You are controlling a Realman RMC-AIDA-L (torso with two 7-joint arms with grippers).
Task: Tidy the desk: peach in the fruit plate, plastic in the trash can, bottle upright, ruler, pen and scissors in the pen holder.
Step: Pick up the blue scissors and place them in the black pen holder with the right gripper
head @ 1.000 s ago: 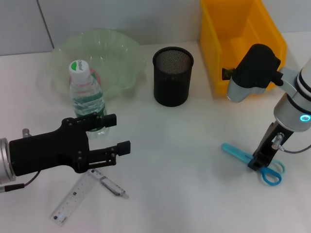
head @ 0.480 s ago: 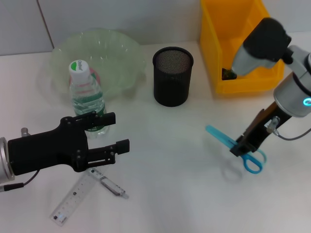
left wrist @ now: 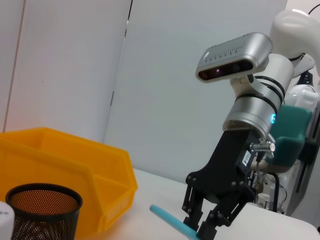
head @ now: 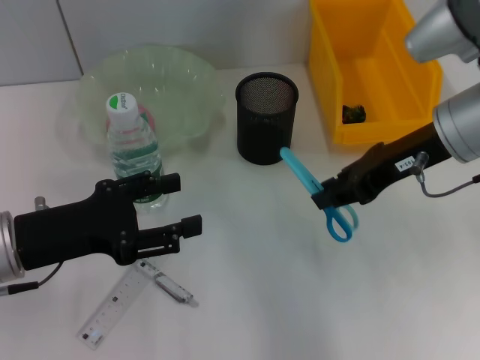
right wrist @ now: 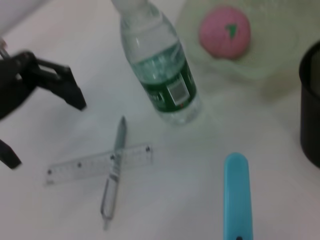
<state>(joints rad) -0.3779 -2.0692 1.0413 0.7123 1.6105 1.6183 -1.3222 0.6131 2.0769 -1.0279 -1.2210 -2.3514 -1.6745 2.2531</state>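
Note:
My right gripper (head: 324,197) is shut on the blue scissors (head: 304,175) and holds them in the air, blade tip just in front of the black mesh pen holder (head: 266,116). The blade also shows in the right wrist view (right wrist: 236,192). My left gripper (head: 182,204) is open and empty, hovering in front of the upright water bottle (head: 135,146). A clear ruler (head: 116,306) and a pen (head: 171,287) lie crossed on the table below it. The pink peach (right wrist: 224,31) sits in the green plate (head: 180,82).
A yellow bin (head: 330,82) stands at the back right with a small dark item (head: 354,112) inside. The left wrist view shows the right gripper (left wrist: 210,225), the pen holder (left wrist: 42,210) and the bin (left wrist: 75,170).
My right gripper has lifted the scissors off the table and carried them left and back, toward the pen holder. The left arm has not moved.

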